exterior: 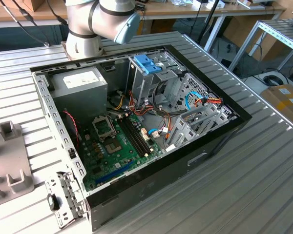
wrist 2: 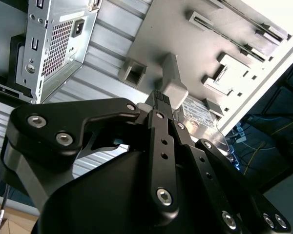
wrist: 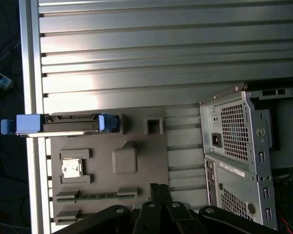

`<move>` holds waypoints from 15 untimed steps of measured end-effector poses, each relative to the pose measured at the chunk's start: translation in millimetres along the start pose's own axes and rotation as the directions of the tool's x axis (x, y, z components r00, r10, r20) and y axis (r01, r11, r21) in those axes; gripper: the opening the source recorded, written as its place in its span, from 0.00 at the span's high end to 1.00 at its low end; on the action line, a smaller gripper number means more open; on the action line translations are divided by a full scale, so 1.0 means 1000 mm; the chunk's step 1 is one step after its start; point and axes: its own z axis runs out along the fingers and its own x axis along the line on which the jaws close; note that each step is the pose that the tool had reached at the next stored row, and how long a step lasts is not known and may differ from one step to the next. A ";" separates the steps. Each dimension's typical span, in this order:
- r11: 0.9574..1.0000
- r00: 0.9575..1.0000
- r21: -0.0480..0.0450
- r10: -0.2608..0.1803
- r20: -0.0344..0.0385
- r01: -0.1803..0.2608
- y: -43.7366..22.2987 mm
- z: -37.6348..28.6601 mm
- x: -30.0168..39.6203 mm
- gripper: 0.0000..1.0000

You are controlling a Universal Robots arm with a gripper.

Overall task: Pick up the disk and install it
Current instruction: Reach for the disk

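Disk [wrist: 71, 123] stood on edge in the grey tray [wrist: 141, 141] on the counter [wrist: 136, 63]; the gripper [wrist: 159, 187] hung near it, narrow, holding nothing.

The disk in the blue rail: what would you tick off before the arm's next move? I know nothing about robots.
1. Disk reachable: ok. The disk stands on edge in the grey tray, nothing over it.
2. Disk grasped: not ok. The gripper is apart from it and empty.
3. Jaws open: not ok; they look shut.
4. Case open: ok. The case has its lid off.
5. Room inside for the disk: cannot tell.
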 end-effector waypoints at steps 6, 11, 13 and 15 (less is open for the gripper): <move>1.000 1.000 0.000 0.000 0.000 0.000 -0.0002 -0.0001 0.0025 0.89; 1.000 1.000 0.000 0.000 0.000 0.000 -0.0003 -0.0001 0.0041 0.89; 1.000 1.000 0.000 0.000 0.000 0.000 -0.0004 -0.0002 0.0051 0.89; 1.000 1.000 0.000 0.000 0.000 0.000 -0.0005 -0.0001 0.0061 0.89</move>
